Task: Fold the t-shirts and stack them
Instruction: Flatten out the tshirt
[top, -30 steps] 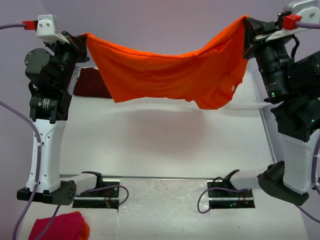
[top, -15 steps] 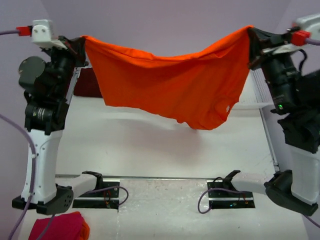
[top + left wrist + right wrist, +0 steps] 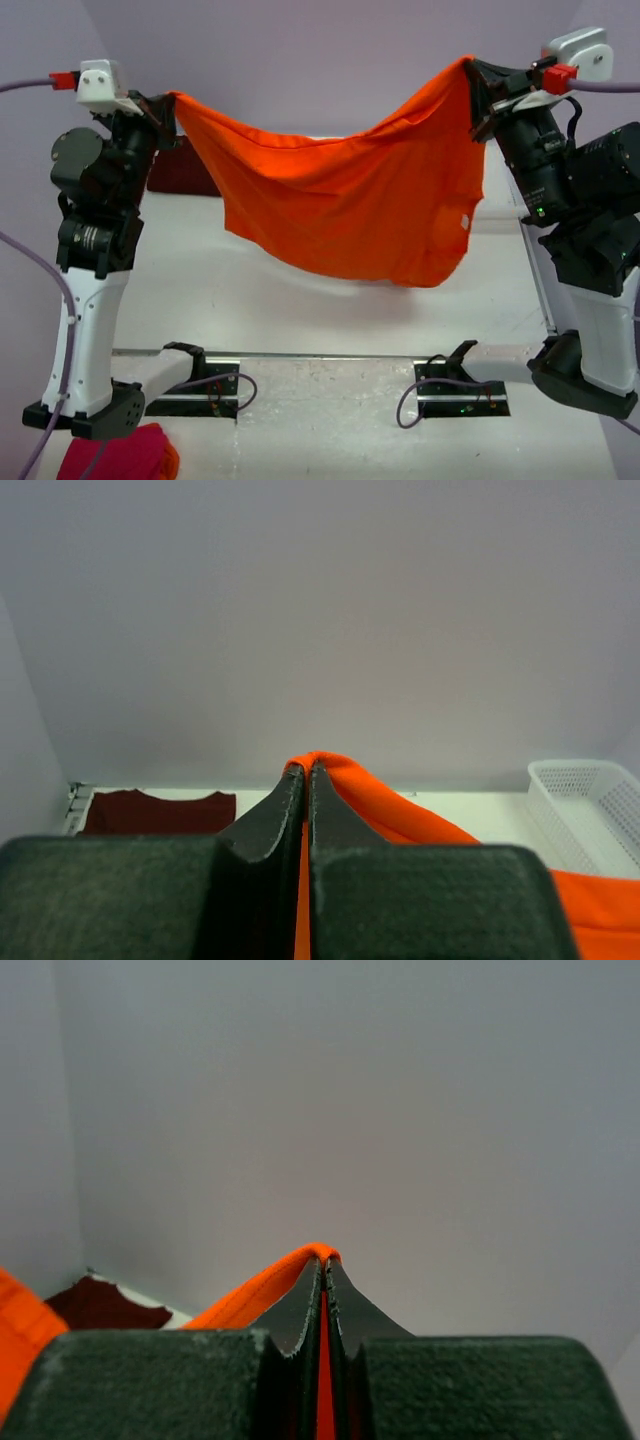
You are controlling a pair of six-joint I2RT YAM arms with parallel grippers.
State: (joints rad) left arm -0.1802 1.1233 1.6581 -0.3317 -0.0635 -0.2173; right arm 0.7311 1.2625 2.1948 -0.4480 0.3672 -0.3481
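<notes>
The white table (image 3: 310,310) spreads out beneath me, and above it hangs the orange t-shirt (image 3: 340,210), strung between my two claws like washing on a line, clear of the tabletop and sagging in the middle, with its lower edge dipping lowest towards my right. My arms stand tall on either side, wrists raised high. The maroon t-shirt (image 3: 185,170) lies flat at the far left of the table, partly hidden behind my left arm and the orange cloth; from my left wrist I see it (image 3: 155,810) spread along the back edge by the wall. A white mesh basket (image 3: 590,800) sits at the far right of the table. Down at the near left corner, beside my left base, lies a pink-red cloth bundle (image 3: 120,455) with an orange edge. My left claw (image 3: 165,105) is pinched tight on one upper corner of the orange t-shirt; the wrist view shows its tips (image 3: 305,770) pressed together with a fold of orange cloth bulging over them. My right claw (image 3: 485,85) is clamped just as tight on the opposite corner, a thin strip of orange caught between its tips (image 3: 325,1260). A small white label (image 3: 463,224) shows on the shirt's lower right part.
</notes>
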